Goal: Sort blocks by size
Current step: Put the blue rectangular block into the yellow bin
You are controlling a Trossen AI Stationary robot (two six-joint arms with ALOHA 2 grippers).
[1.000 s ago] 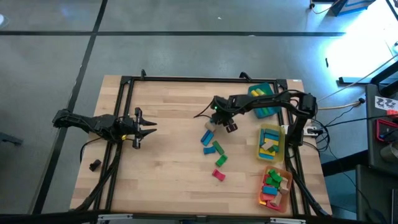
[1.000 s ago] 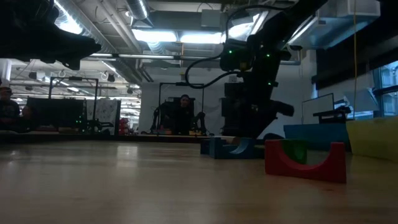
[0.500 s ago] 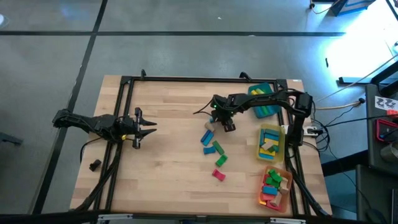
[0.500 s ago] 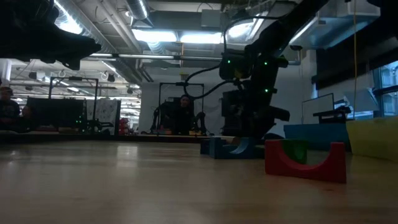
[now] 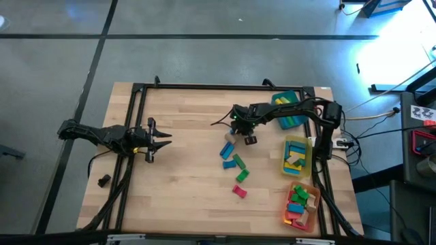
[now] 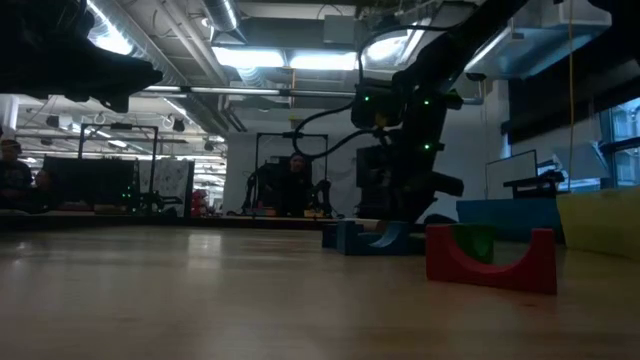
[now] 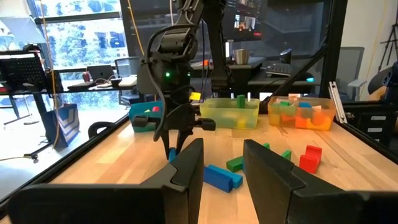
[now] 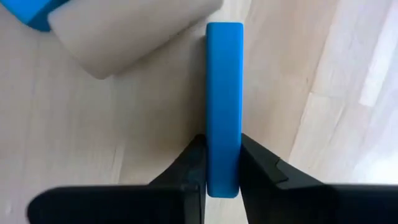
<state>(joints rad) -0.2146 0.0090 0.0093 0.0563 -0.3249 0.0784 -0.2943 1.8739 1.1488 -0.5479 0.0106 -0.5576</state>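
Blue thin block (image 8: 224, 106) clamped between right gripper (image 8: 222, 168) fingers, mid-table beside plain wood cylinder (image 8: 124, 34); block's lower end hidden. Left gripper (image 5: 155, 140) idle at left, jaws parted, empty.

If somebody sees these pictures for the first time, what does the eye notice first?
First, the right gripper, low at the table's middle, shut on a thin blue block beside a plain wooden block. Then the three trays of sorted pieces along the table's right edge, and the loose blocks at the centre. The left gripper waits, open, at the left.
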